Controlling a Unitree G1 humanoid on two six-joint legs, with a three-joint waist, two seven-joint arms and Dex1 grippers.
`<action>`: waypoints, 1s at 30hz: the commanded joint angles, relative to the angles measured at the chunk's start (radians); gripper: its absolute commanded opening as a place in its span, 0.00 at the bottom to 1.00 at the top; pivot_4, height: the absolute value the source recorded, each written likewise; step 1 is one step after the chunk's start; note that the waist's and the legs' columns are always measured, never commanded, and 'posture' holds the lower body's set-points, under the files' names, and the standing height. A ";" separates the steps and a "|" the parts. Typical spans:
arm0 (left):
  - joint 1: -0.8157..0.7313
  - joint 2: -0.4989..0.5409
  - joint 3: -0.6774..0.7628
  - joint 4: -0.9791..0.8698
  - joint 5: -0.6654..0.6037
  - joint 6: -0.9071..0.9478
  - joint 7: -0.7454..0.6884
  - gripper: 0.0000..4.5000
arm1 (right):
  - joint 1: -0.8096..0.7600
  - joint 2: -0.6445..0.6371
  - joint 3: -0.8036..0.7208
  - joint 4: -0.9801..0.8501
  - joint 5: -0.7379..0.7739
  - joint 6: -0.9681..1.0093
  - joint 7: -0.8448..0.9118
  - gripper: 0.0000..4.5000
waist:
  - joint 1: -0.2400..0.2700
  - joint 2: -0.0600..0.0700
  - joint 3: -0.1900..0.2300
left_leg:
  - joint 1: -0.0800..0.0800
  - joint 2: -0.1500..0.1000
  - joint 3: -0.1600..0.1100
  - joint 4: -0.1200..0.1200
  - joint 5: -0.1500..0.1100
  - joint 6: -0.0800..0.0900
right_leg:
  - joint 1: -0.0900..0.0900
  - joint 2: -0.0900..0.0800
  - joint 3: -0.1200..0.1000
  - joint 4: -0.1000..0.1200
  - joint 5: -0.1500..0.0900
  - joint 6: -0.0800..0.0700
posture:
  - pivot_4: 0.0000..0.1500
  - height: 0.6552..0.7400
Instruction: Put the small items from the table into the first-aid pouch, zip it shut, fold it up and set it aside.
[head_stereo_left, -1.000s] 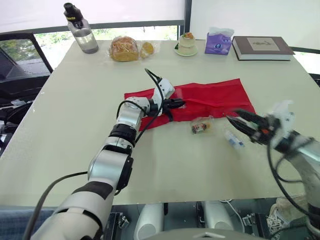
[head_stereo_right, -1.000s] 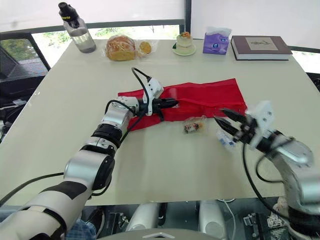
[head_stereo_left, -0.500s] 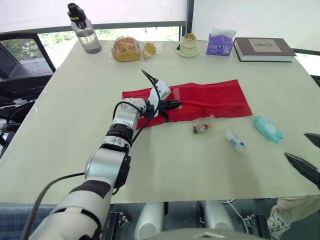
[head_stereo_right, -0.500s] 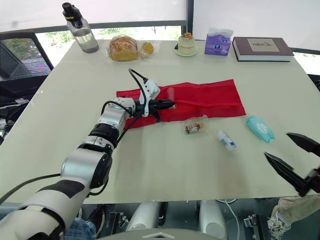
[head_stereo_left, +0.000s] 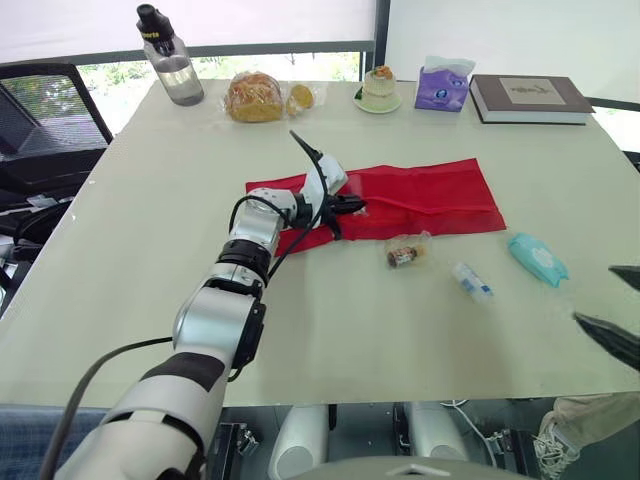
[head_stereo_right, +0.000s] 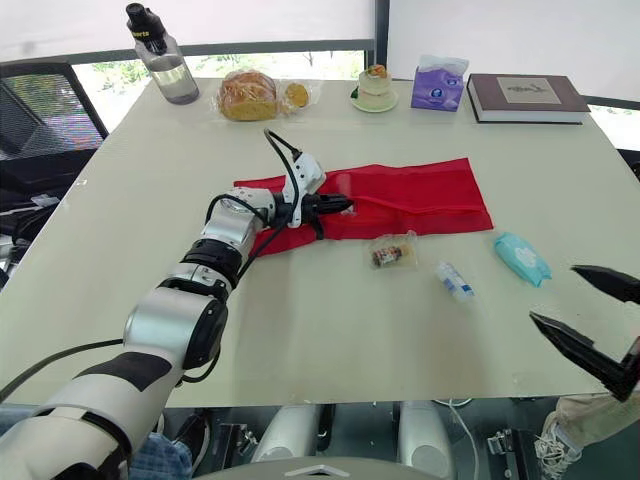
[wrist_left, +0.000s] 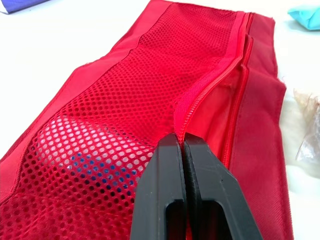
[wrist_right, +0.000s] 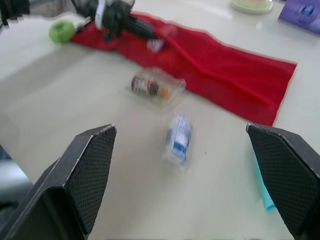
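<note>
**Pouch pinched at the zip; right tool drawn back, nothing carried**

The red pouch (head_stereo_left: 420, 195) lies flat at the middle of the worktop (head_stereo_left: 150, 250), and its zip is seen parted. A white-and-blue item (wrist_left: 85, 150) is visible through the mesh. The left tool (head_stereo_left: 358, 206) is pressed together on the zip edge near the pouch's left end. Three items lie loose just in front of the pouch: a bagged bottle (head_stereo_left: 405, 253), a small tube (head_stereo_left: 470, 281) and a teal packet (head_stereo_left: 537, 258). Against the picture of one second ago, the right tool (head_stereo_right: 555, 293) is drawn back from beside the tube to the near right edge of the worktop. Its fingers are spread wide and nothing is held. That reach is judged to have loaded nothing, so a fresh approach is required.
</note>
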 joint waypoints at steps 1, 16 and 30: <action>-0.025 -0.006 0.015 -0.043 -0.013 0.002 0.001 0.00 | -0.051 0.004 0.092 0.004 -0.092 -0.060 -0.025 0.99 | 0.001 0.000 0.000 | 0.000 0.000 0.000 0.000 0.000 0.000 | 0.000 0.000 0.000 0.000 0.000 0.000 | 1.00 0.92; -0.007 -0.046 -0.003 -0.067 0.007 -0.024 0.010 0.00 | -0.188 0.027 0.554 0.143 -0.476 -0.046 -0.187 0.99 | 0.014 0.000 0.000 | 0.000 0.000 0.000 0.001 0.000 0.000 | 0.000 0.000 0.000 0.001 0.000 0.000 | 1.00 0.92; -0.011 -0.042 -0.002 -0.053 0.018 -0.039 0.016 0.00 | -0.390 0.186 0.784 0.200 -0.601 -0.053 -0.337 0.78 | 0.014 0.001 0.000 | 0.000 -0.001 -0.001 0.001 0.000 0.000 | 0.000 0.000 0.000 0.002 0.002 -0.003 | 1.00 0.92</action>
